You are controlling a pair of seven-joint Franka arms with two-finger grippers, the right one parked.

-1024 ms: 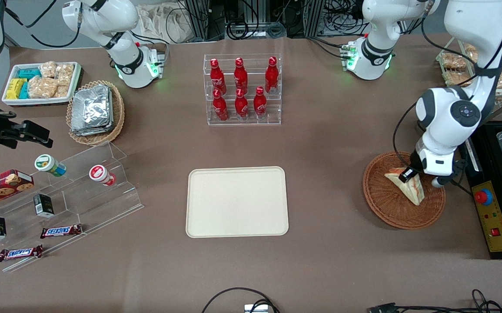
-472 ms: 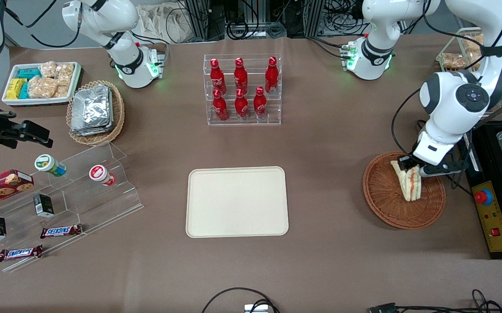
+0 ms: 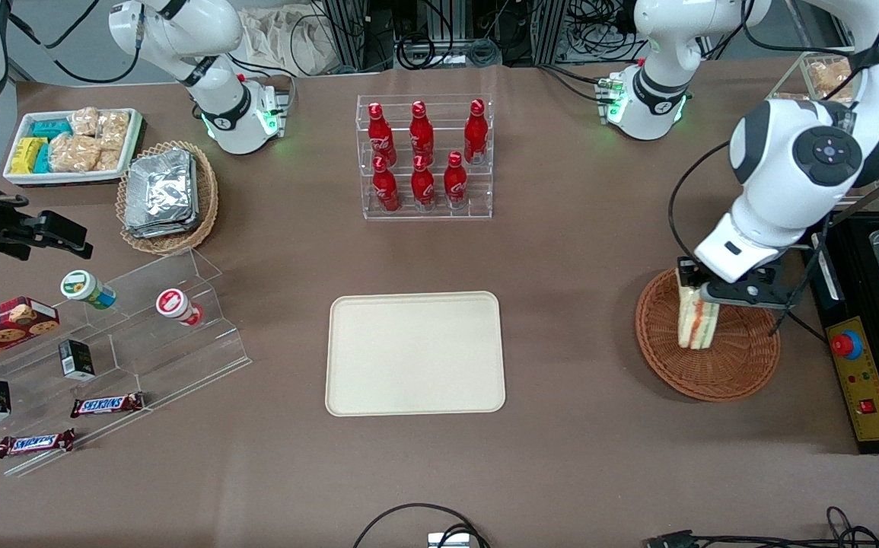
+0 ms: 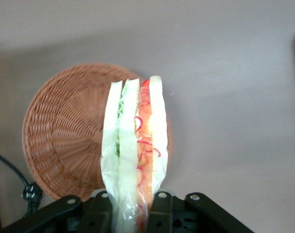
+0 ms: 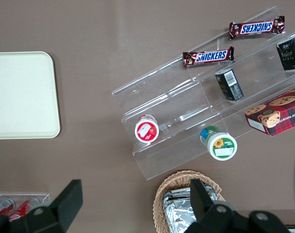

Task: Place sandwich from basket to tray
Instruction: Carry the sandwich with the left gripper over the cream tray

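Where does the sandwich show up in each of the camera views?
Front view: the sandwich hangs from the gripper above the basket.
Left wrist view: sandwich edge-on between the fingers, basket beneath.
Right wrist view: not in it.
Shared landmark: the basket.

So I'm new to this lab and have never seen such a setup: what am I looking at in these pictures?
These are two white robot arms at a brown table. One picture looks at them from the front; the other two come from cameras on the arms' wrists. The working arm's gripper is shut on a wrapped sandwich, which hangs above the round brown basket. The wrist camera shows that sandwich between the fingers. The cream tray, nothing on it, lies mid-table. Red bottles stand in a clear rack, farther from the front camera than the tray.
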